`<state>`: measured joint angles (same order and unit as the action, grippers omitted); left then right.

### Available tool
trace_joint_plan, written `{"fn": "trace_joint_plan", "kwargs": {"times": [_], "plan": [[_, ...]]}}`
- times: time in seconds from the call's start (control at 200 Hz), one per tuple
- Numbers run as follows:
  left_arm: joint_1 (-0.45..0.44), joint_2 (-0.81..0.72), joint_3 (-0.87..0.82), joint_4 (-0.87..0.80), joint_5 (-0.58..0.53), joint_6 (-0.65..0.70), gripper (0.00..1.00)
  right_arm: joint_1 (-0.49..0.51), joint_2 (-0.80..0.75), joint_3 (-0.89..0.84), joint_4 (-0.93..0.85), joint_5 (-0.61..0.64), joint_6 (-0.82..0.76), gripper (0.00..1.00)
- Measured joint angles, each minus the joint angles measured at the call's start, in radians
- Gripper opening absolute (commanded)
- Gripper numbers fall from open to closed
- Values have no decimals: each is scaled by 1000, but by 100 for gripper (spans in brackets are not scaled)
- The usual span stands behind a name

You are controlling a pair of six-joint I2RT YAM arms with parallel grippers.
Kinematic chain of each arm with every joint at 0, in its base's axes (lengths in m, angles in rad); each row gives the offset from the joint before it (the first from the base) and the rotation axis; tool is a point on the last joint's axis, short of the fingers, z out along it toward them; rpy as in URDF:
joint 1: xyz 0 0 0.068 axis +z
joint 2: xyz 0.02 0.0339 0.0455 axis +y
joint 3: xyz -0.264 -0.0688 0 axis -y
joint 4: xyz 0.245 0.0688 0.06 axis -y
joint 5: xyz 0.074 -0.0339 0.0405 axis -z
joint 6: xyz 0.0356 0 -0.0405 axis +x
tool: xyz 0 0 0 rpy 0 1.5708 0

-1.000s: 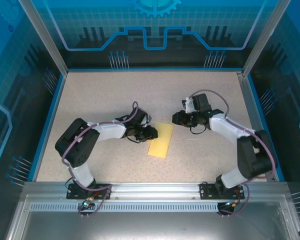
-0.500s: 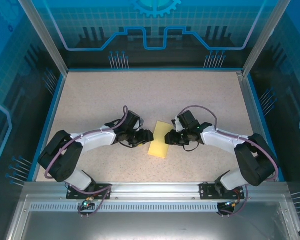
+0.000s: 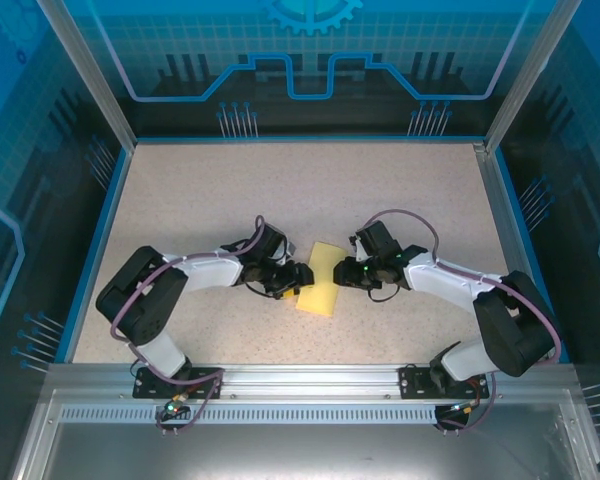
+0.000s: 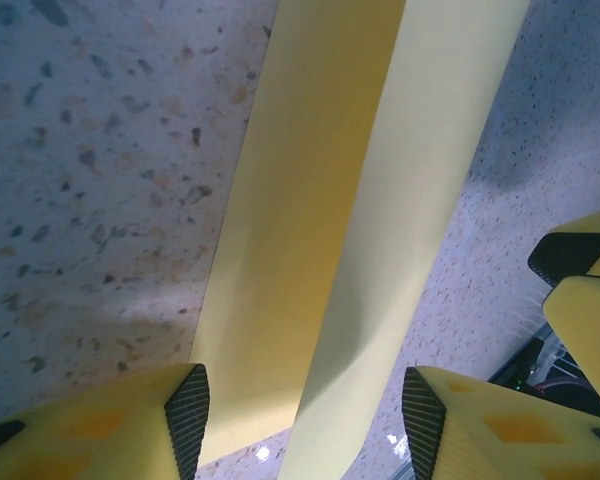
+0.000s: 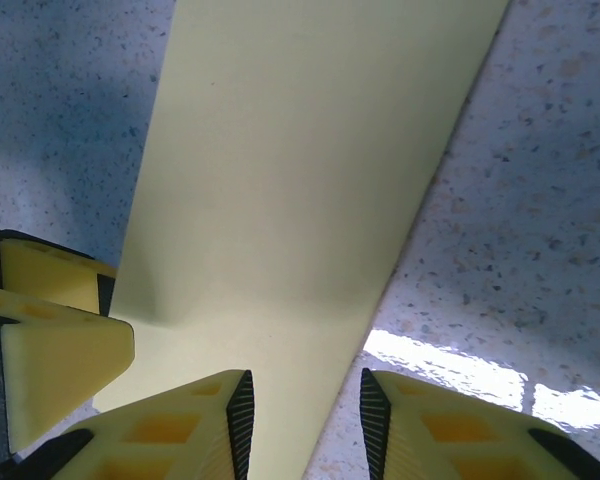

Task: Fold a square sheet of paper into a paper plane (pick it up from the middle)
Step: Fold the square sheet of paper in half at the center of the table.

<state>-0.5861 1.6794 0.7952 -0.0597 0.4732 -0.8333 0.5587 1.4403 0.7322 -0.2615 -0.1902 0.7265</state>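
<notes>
1. A pale-yellow sheet of paper lies near the middle of the speckled table, a little toward the near side. It is folded into a long narrow strip that runs from far to near on a slight slant.
2. The left gripper reaches in low from the left, and its tip sits at the strip's left long edge.
3. The right gripper reaches in low from the right to the opposite long edge, so the two face each other across the paper.
4. From the left wrist camera, the left gripper's jaws stand well apart. The black-padded fingers sit either side of a wide gap with the strip lying in it, and neither pad presses the paper.
5. In that same view a straight line runs the length of the strip. The left band looks duller and the right band brighter, with a soft shadow along the line.
6. From the right wrist camera, the right gripper's jaws are also apart, though by a narrower gap. The strip's long edge runs down into the space between the fingers. I cannot tell whether either one touches the paper.
7. At the left of that view a yellow fingertip of the left gripper meets the paper's edge, and the sheet shows a small ripple there.
</notes>
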Motion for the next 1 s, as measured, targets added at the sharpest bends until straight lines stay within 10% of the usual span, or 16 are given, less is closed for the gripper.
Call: {"fn": "trace_joint_plan", "kwargs": {"times": [0.585, 0.77, 1.0], "plan": [[65, 162, 143, 70, 129, 2, 32, -1, -222, -92, 11, 100, 18, 41], [72, 171, 171, 92, 150, 2, 8, -1, -351, -127, 29, 144, 0, 69], [80, 161, 138, 118, 115, -24, 0, -13, -210, -69, 2, 74, -77, 60]]}}
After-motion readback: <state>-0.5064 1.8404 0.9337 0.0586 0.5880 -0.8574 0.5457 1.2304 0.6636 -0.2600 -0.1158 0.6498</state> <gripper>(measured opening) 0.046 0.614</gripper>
